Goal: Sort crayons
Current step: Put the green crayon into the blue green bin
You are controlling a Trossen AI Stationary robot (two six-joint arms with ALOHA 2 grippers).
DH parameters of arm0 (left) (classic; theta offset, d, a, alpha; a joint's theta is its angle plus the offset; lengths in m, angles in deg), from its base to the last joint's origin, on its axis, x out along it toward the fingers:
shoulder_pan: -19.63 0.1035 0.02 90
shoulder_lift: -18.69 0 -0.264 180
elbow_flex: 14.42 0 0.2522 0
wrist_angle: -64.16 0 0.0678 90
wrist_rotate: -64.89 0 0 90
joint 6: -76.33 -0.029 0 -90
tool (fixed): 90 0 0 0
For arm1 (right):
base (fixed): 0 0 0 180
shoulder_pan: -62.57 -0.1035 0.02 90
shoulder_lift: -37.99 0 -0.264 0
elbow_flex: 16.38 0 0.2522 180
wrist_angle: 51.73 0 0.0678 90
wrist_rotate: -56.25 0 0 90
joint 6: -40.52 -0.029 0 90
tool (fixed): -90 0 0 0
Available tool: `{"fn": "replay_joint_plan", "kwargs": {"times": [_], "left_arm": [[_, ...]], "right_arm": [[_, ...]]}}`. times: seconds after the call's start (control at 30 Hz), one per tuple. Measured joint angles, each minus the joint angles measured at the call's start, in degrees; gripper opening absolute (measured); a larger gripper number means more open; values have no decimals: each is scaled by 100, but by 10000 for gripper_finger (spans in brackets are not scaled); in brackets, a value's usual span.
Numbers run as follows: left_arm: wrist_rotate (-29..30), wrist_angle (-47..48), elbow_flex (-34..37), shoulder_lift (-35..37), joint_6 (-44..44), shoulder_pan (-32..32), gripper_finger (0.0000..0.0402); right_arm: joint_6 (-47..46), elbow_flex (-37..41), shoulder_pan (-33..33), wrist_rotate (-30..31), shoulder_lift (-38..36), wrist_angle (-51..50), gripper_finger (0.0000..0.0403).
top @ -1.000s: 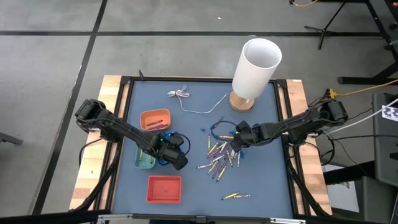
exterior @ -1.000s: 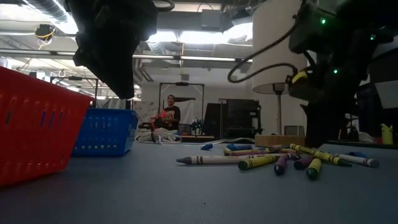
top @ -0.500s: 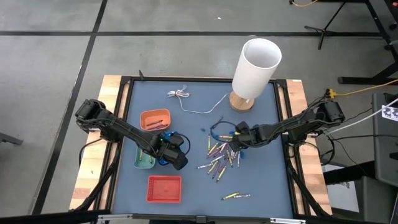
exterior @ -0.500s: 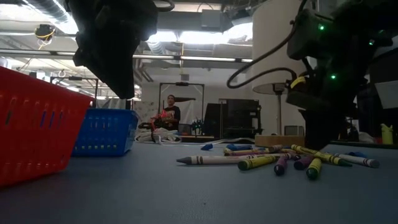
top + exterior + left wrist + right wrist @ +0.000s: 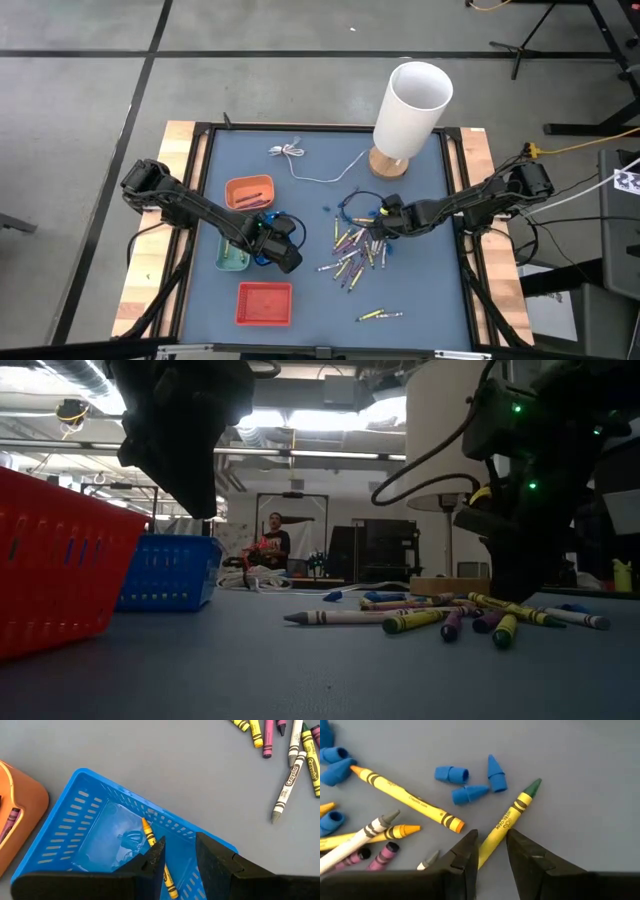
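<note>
Loose crayons [image 5: 355, 250] lie in a pile right of the table's middle, flat on the mat. My right gripper [image 5: 492, 847] stands low over the pile's far edge, pointing steeply down. It is open, with one finger on each side of a green-tipped crayon in a yellow wrapper [image 5: 512, 815] that lies on the mat. I cannot tell whether the fingers touch it. My left gripper [image 5: 180, 857] hangs open above the blue basket [image 5: 90, 835], where a yellow crayon [image 5: 149, 834] lies on the floor.
An orange tray [image 5: 249, 192], a green tray [image 5: 230, 260] and a red basket [image 5: 265, 303] stand at the left. A white lamp [image 5: 410, 110] and a thin white cable [image 5: 300, 158] are at the back. Small blue bits [image 5: 470, 782] lie among the crayons. Two crayons [image 5: 378, 315] lie near the front.
My right gripper has rolled about the line it points along, staying over the far edge of the crayon pile. The crayons have not moved.
</note>
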Motion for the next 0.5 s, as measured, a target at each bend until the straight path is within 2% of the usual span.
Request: {"fn": "replay_joint_plan", "kwargs": {"times": [0.23, 0.5], "left_arm": [[0, -1, 0, 0, -126, 0, 92], [0, 1, 0, 0, -360, 2, 92]], "right_arm": [[-64, 5, 0, 101, 7, -2, 94], [-106, 9, 0, 276, 4, -14, 14]]}}
